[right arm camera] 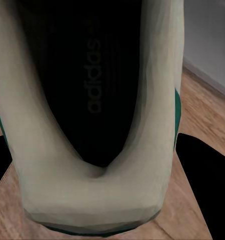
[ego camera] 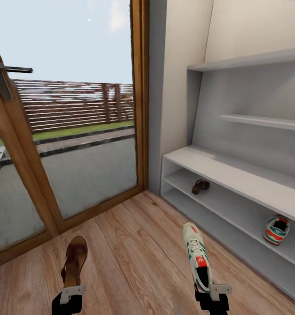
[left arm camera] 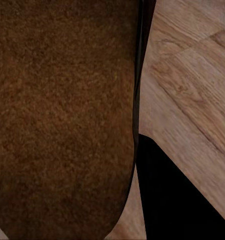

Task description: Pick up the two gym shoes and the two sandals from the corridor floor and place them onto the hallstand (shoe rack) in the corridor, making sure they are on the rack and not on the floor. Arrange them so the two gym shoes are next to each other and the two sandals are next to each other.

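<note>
Jaws of each arm grip footwear: left gripper [ego camera: 71,292] sandal [ego camera: 74,260], right gripper [ego camera: 213,290] gym shoe [ego camera: 197,255]

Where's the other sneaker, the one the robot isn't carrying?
In the head view, the second gym shoe sits on the hallstand's lower shelf at the right, well apart from the sandal nearer the glass door.

Head camera: high, facing forward-down over corridor floor [ego camera: 134,245] toward hallstand [ego camera: 234,175] and glass door [ego camera: 73,131]; wrist cameras: pressed close against sandal insole [left arm camera: 57,120] and gym shoe [right arm camera: 92,100], sharing that floor.
</note>
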Robot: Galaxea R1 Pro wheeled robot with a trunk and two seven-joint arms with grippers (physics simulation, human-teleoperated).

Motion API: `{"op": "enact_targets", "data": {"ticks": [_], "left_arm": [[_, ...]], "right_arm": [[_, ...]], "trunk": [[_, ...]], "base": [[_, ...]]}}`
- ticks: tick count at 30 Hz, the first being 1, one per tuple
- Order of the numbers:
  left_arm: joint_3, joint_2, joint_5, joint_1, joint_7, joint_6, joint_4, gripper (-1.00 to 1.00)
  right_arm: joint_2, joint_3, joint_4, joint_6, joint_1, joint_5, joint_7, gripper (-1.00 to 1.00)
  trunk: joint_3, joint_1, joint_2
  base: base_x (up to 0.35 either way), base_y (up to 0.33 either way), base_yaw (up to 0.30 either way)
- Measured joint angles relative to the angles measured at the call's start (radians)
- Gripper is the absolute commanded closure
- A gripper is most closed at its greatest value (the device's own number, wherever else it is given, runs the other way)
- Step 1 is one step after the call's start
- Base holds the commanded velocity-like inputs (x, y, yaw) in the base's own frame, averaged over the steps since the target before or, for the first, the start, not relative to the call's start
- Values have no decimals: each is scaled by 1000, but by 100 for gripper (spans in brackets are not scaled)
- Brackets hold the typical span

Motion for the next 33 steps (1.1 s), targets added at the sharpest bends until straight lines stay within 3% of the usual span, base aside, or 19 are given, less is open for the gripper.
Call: {"op": "enact_targets", "data": {"ticks": [17,33], "left_arm": [[0,0,0,0,-1,0,0,100],[-1,0,3,0,-1,0,-2,100]], "right_arm": [[0,0,0,0,0,0,0,100],[0,-1,1,1,0,0,0,100]], "trunk": [[12,0,0],[24,0,0]], "base": [[226,224,-233],[15,64,-232]]}}
